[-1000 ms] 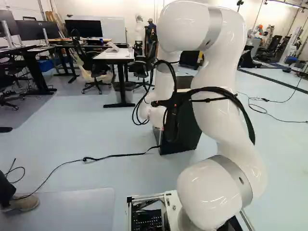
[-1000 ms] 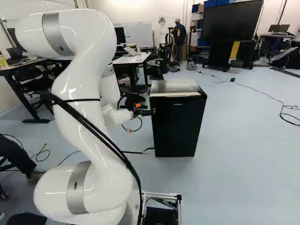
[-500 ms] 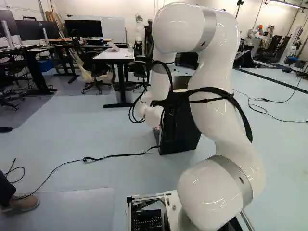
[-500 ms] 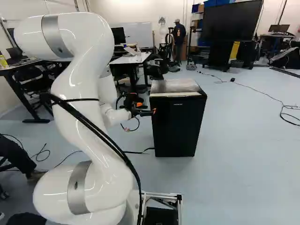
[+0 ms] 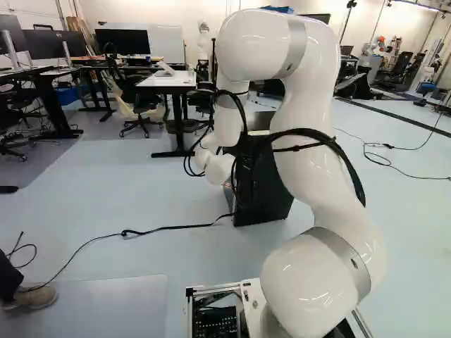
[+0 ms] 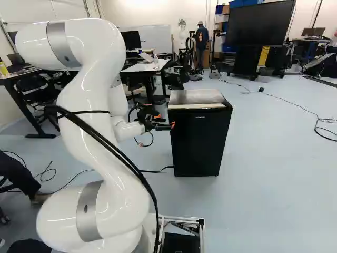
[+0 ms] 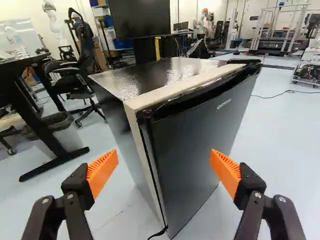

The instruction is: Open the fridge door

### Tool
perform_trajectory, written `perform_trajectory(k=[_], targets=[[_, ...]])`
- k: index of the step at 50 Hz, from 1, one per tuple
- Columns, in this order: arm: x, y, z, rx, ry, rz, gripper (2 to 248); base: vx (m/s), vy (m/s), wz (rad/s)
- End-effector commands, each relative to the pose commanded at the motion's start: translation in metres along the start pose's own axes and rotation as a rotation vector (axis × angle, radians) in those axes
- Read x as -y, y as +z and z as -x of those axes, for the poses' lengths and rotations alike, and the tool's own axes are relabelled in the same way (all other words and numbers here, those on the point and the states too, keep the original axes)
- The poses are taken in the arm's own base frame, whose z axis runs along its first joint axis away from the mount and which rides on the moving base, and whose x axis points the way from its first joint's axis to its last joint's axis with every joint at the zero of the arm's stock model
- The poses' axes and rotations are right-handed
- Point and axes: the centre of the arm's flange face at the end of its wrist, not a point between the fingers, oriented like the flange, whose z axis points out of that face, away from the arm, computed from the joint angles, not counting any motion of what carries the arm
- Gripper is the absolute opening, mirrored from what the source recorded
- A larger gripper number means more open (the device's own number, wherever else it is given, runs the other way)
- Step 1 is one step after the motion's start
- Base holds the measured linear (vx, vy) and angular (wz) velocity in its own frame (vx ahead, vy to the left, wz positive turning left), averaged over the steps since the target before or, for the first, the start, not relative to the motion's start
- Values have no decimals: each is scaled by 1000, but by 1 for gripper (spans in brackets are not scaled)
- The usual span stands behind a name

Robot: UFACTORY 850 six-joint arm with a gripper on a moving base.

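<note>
In the right base view my gripper (image 6: 168,126) reaches toward the upper left edge of the black fridge (image 6: 200,143); whether they touch there is unclear. The fridge, partly behind my arm, also shows in the left base view. From the wrist view, the gripper (image 7: 163,159) stands wide open with no thing held between its orange pads. Ahead of it is the fridge's near vertical edge, with the dark door (image 7: 197,145) on one side and the side wall (image 7: 117,125) on the other. The door is shut, with a recessed grip (image 7: 200,97) along its top.
A black cable (image 5: 169,228) runs over the floor to the fridge foot. Beyond stand a white-topped desk (image 5: 167,81), office chairs (image 5: 139,102) and a waste bin (image 7: 60,131). Another robot (image 7: 55,22) stands far back. A person's shoe (image 5: 32,297) is near the base.
My arm has shifted left and its upper joint has sunk somewhat in both base views. The gripper has drawn back slightly to the left beside the fridge. Base and fridge have stayed put.
</note>
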Motion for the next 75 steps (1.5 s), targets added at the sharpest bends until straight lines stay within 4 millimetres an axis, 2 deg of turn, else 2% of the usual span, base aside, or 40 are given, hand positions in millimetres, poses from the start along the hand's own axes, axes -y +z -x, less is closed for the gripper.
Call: perform_trajectory(k=[32,60,75], targets=[[24,-5,5,-48,54,96,247,0,0,0],[51,18,41,-40,41,99,247,0,0,0],[55,27,45,-44,53,123,247,0,0,0]])
